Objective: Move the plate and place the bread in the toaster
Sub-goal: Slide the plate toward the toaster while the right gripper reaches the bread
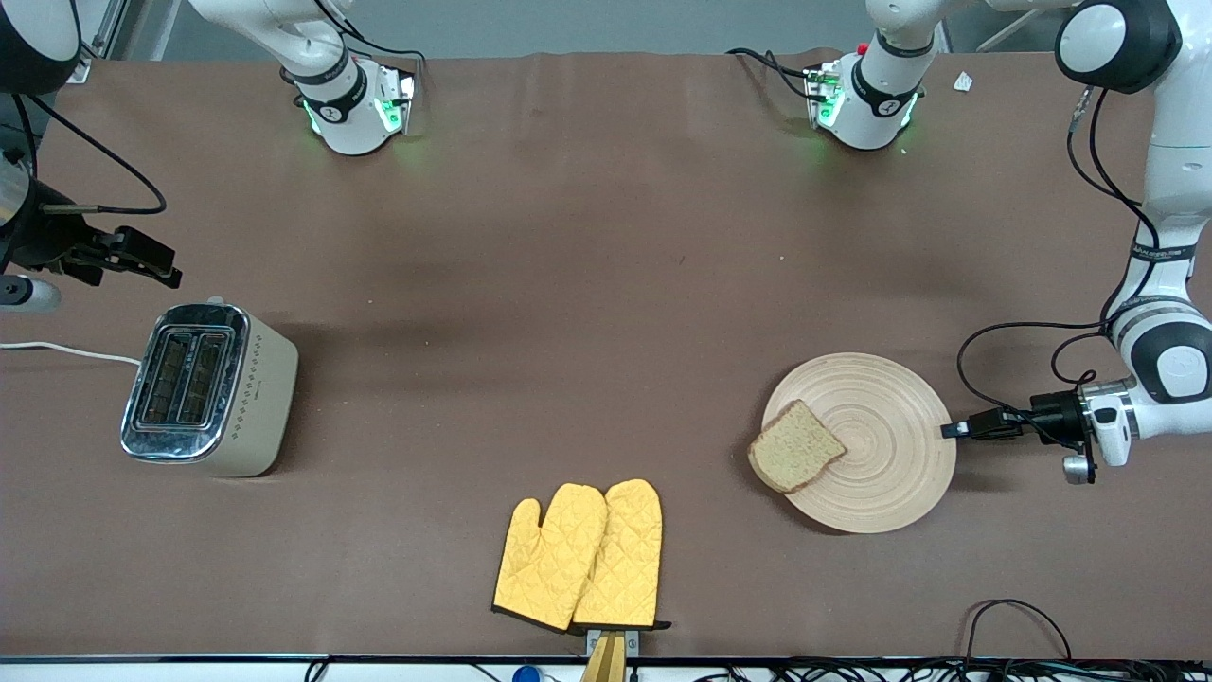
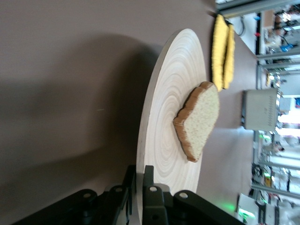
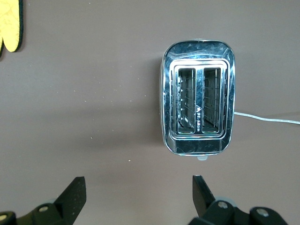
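Note:
The pale wooden plate (image 1: 876, 450) lies toward the left arm's end of the table, with the brown bread slice (image 1: 795, 447) on its edge nearest the oven mitts. My left gripper (image 1: 952, 429) is shut on the plate's rim; in the left wrist view its fingers (image 2: 151, 180) clamp the rim of the plate (image 2: 164, 126) with the bread (image 2: 199, 121) on it. The cream toaster (image 1: 210, 388) stands toward the right arm's end, both slots empty. My right gripper (image 1: 156, 268) hovers open and empty beside it; in the right wrist view the toaster (image 3: 198, 96) lies past the gripper (image 3: 138, 192).
A pair of yellow oven mitts (image 1: 582, 556) lies near the table's front edge, between toaster and plate. The toaster's white cord (image 1: 66, 351) runs off the table's end. Black cables trail from the left wrist.

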Robot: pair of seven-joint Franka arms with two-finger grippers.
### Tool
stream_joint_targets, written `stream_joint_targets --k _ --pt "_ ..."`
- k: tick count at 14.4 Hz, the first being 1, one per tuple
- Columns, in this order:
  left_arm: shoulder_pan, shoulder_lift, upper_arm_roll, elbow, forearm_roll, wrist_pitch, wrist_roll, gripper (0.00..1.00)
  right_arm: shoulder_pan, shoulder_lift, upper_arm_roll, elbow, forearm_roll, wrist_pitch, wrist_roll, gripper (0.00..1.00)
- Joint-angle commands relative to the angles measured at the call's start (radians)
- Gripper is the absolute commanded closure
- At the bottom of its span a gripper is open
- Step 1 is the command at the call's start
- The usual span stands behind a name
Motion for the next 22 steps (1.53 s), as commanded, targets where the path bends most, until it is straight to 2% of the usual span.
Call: stream_joint_targets --k 1,4,7,11,15,17,18,22 --pt "0.004 -0.02 -0.086 -0.002 -0.002 -0.047 0.011 1.0 0.015 -0.015 0.001 -0.015 0.006 -0.02 0.001 0.0" --pt "-0.053 -0.011 -0.172 -0.032 -0.002 -0.045 0.01 1.0 0.037 -0.015 -0.001 -0.018 0.043 -0.024 0.011 0.0" --pt "-0.203 -0.018 -0.177 -0.025 -0.016 0.008 -0.022 1.0 0.084 0.048 -0.001 -0.02 0.046 0.002 0.01 0.0" --pt "-0.347 0.017 -0.177 -0.04 -0.165 0.152 -0.032 0.99 0.188 0.177 -0.002 -0.023 0.047 0.159 0.033 0.0" --pt "-0.473 0.037 -0.177 -0.086 -0.324 0.273 -0.033 0.99 0.326 0.28 -0.002 -0.089 0.047 0.394 0.256 0.0" --pt "-0.501 0.055 -0.176 -0.104 -0.354 0.319 -0.026 0.99 0.331 0.315 0.001 -0.136 0.052 0.523 0.261 0.0" --pt "-0.515 0.058 -0.176 -0.112 -0.358 0.335 -0.026 0.99 0.337 0.338 0.001 -0.149 0.081 0.576 0.261 0.0" --pt "-0.536 0.077 -0.176 -0.118 -0.364 0.37 -0.027 0.97 0.345 0.432 0.008 -0.16 0.158 0.716 0.261 0.0"
